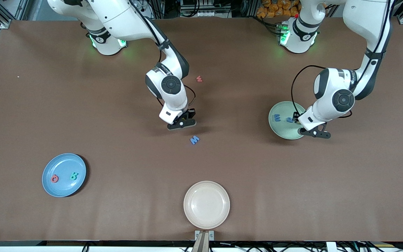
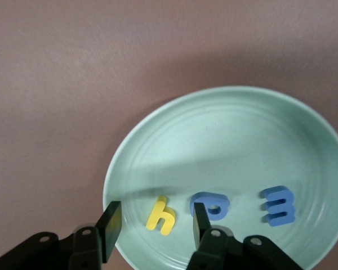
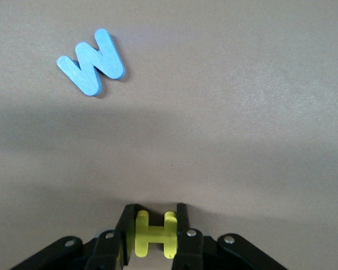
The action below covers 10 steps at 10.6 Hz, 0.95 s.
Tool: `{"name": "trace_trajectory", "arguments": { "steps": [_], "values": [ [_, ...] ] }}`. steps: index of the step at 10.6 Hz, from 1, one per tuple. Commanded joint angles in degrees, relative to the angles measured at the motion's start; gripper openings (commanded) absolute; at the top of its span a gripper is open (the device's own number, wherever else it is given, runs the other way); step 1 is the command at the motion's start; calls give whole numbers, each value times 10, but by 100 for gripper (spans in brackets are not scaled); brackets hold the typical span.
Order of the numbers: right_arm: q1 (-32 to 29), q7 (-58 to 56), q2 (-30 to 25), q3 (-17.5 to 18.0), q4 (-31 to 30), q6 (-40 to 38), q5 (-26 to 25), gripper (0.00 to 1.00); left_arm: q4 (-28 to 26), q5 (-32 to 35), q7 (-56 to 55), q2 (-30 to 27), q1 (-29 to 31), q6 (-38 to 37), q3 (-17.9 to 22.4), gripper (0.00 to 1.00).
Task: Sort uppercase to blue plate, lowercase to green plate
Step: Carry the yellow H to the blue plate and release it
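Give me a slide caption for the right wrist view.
Right gripper shut on the yellow H, blue M lying on the table nearby.

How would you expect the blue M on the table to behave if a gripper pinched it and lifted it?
The blue M looks like a thick, flat foam-like piece, so probably light and fairly stiff. Lying flat, it shouldn't roll. Its angled legs may twist between the fingers.

no printed text, labels or brands could be read; the only readable signs were the toy letters themselves. a yellow h [image 2: 160,215], a blue e [image 2: 212,206] and a blue m [image 2: 279,206] lay in the green plate [image 2: 231,129]. a yellow H [image 3: 155,234] sat between the right gripper [image 3: 152,235] fingers, near a blue M [image 3: 92,61].
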Motion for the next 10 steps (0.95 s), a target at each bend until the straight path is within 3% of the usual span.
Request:
{"name": "trace_trajectory", "arguments": {
  "steps": [1,4,7,10],
  "values": [
    [-6,17,-31,-3,0,-24,-12,0,4,-22,-6,-35,-6,-5,1,60],
    [-23,15,-41,-41,51,-97,-13,0,52,-46,-57,-61,-15,-91,-14,60],
    [-53,-22,-36,-92,89,-117,-21,0,91,-65,-145,-80,-15,-129,-71,60],
    [-123,-142,-36,-101,100,-117,-36,0,106,-66,-242,-78,-15,-129,-132,60]
  ]
}}
